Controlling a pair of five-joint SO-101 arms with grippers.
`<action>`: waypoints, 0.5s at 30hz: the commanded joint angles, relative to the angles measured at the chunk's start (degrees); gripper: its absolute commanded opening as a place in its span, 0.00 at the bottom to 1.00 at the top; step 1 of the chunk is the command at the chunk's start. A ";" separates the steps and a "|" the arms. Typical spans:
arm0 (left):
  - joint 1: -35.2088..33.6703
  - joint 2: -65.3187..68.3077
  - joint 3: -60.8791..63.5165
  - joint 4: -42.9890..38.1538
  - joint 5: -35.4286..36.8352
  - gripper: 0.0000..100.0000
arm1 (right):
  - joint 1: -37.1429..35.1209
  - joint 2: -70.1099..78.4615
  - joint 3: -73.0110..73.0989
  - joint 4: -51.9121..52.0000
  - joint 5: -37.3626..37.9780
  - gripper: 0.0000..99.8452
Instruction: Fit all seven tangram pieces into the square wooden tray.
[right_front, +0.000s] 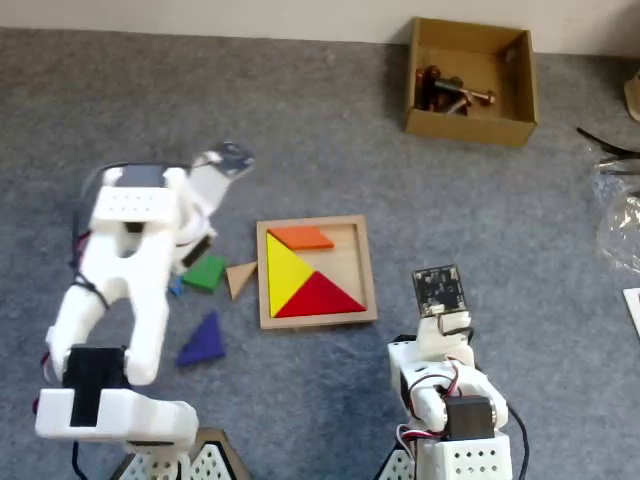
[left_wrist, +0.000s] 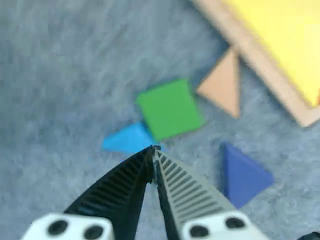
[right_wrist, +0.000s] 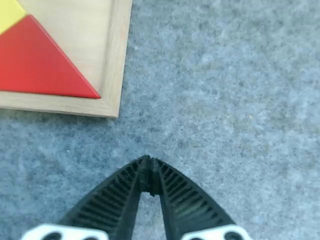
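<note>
L end effector (left_wrist: 154, 152) pinched closed, empty, hovering over light-blue triangle (left_wrist: 127, 140), outside tray (left_wrist: 265, 67). Best approach: open wide, straddle triangle's flat edges, then descend.

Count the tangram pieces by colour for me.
Orange parallelogram: 1
Yellow triangle: 1
Red triangle: 1
Green square: 1
Tan triangle: 1
Light blue triangle: 1
Dark blue triangle: 1
Total: 7
</note>
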 joint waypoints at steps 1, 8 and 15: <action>-3.03 -3.56 1.27 0.53 0.26 0.01 | -0.57 -0.48 6.73 -1.01 -0.44 0.01; -3.38 -3.65 5.76 0.44 -4.66 0.01 | -0.57 -0.48 6.73 -1.01 -0.44 0.01; -3.38 -3.65 6.46 -6.86 -3.60 0.01 | -0.57 -0.48 6.73 -1.01 -0.44 0.01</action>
